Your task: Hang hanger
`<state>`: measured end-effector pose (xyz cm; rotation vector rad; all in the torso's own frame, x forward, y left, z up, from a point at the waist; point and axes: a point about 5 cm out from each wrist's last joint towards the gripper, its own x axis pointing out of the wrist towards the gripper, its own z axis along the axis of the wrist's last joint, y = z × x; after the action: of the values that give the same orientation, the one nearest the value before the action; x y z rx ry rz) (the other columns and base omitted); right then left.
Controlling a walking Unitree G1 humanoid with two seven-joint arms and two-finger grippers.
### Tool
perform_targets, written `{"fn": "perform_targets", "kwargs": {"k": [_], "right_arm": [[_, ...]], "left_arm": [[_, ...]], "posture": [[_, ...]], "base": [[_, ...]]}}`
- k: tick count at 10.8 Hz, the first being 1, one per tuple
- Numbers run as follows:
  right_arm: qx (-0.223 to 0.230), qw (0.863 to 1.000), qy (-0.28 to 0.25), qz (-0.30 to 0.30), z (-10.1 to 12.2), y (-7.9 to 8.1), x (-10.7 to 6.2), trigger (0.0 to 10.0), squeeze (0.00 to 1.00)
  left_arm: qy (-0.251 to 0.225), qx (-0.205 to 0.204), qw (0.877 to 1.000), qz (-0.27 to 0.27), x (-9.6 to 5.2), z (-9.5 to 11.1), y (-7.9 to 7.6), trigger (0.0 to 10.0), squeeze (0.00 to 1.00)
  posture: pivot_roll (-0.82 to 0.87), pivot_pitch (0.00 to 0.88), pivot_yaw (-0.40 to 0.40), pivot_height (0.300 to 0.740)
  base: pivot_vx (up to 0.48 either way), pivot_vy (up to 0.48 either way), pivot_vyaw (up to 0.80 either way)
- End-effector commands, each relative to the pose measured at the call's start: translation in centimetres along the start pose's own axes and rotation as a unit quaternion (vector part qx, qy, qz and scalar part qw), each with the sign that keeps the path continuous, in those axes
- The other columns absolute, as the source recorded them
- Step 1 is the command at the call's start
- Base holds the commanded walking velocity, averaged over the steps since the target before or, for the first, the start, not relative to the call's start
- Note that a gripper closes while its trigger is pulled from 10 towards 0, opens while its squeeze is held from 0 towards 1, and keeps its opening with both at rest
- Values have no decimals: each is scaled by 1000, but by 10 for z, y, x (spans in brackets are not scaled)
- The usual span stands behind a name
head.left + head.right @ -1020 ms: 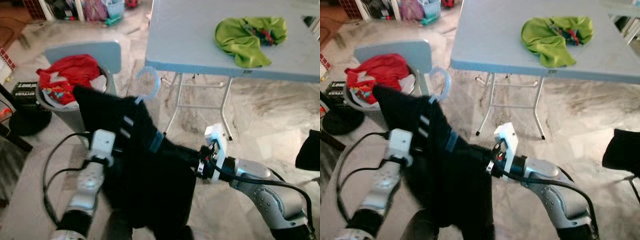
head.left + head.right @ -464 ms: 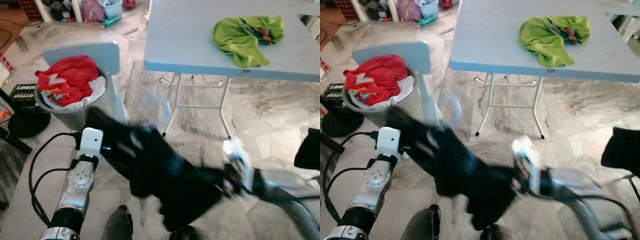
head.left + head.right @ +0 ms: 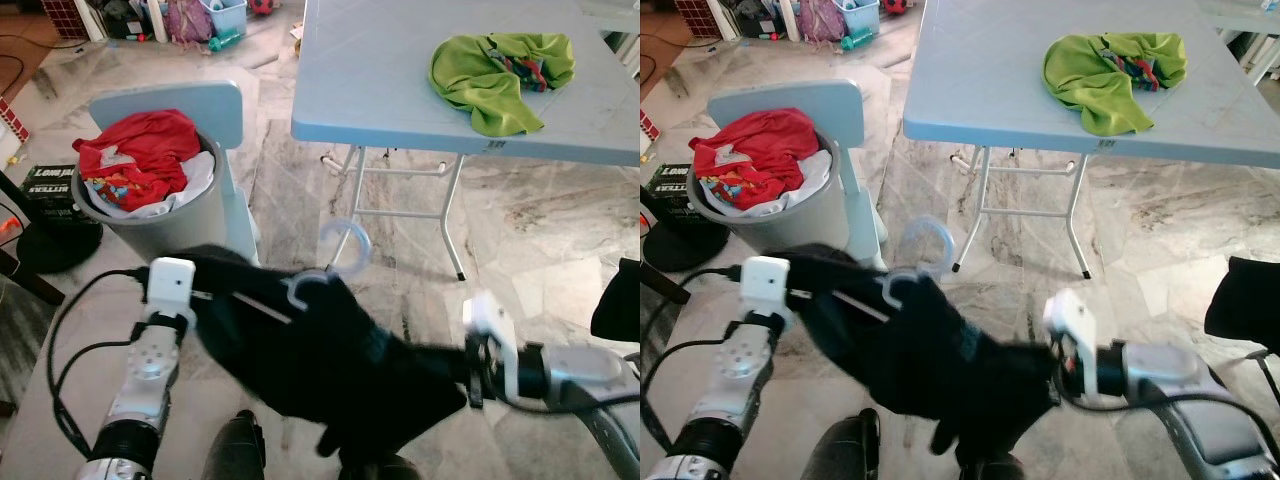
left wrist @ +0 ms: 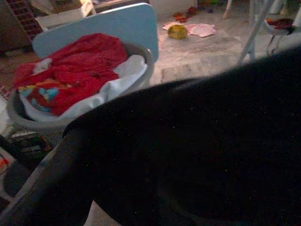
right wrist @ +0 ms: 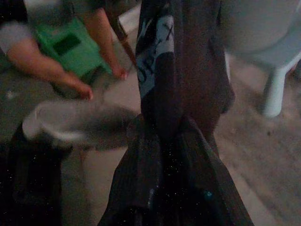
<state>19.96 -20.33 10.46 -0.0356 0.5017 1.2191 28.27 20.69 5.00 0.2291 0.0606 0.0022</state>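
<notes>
- I see my left gripper (image 3: 200, 296) and right gripper (image 3: 452, 362) at lower frame, each clamped on the black garment (image 3: 330, 355);
- the pale hanger (image 3: 335, 262) hook rises at centre.

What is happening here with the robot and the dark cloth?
The robot holds a black garment on a pale blue hanger between its two arms, low above the marble floor. The left pincer is at one end of the garment and the right pincer at the other. The hanger hook points up, free. Nearby stand a grey laundry basket with red clothes and a folding table.
</notes>
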Motion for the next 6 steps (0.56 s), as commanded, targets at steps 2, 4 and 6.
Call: {"fn": "perform_targets", "kwargs": {"k": [2,4,6], "right_arm": [[-2,999,43,3,-14,-1,-13,10000,0],[-45,992,109,-41,-28,-16,-23,10000,0],[-46,994,93,-30,-26,-15,-19,10000,0]], "left_arm": [[-28,4,998,63,2,11,30,10000,0],[-32,-2,997,71,2,13,34,10000,0],[-26,-26,998,56,4,11,27,10000,0]], "posture": [[30,157,-52,740],[27,156,-52,740],[30,155,-52,740]], "base": [[0,0,0],[0,0,0],[0,0,0]]}}
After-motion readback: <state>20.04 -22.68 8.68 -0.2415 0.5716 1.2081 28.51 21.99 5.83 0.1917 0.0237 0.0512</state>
